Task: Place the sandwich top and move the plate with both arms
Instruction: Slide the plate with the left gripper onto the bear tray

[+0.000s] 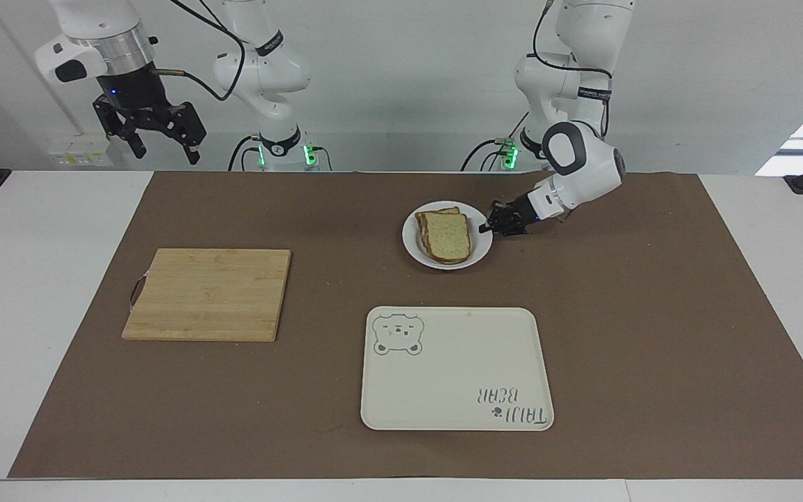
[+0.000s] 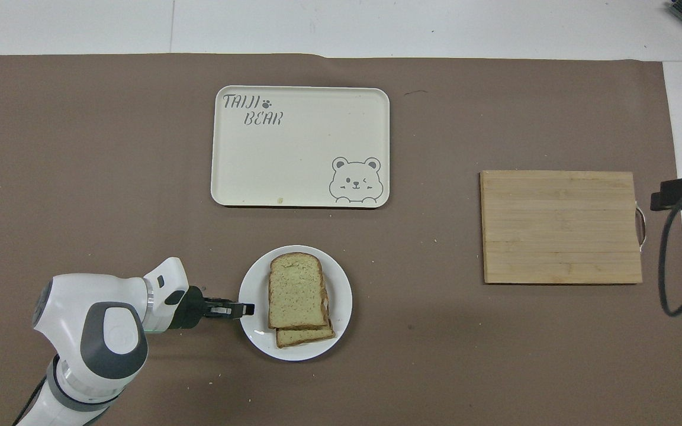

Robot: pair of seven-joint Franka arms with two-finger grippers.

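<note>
**At the plate's rim, the left gripper is clamped; the right gripper hangs open**

At the right arm's end of the table point(image 1: 25, 279), the right gripper point(image 1: 164, 155) hangs high in the air with its two fingers spread wide and nothing between them. It is over the white table top just off the edge of the brown mat point(image 1: 652, 314), and this arm waits.

Below it on the mat lies the wooden cutting board point(image 1: 206, 293), flat and bare, with a small handle loop on the side toward the right arm's end.

Toward the middle of the table lies the cream tray point(image 1: 457, 369) with a bear drawing and lettering. It is farther from the robots than the plate and apart from it.

The plate point(image 1: 412, 244) rests on the mat, nearer to the robots than the tray. On it is a stack of bread. The sandwich top point(image 1: 449, 233) lies flat as the uppermost slice, its speckled face up. Another slice point(image 2: 305, 337) peeps out from under it on the side nearer the robots. What lies between the two slices cannot be made out.

The left gripper point(image 1: 491, 226) is down low at the plate's rim on the side toward the left arm's end. The arm reaches in at a steep slant. Its fingertips are drawn together on the rim and touch none of the bread.
</note>
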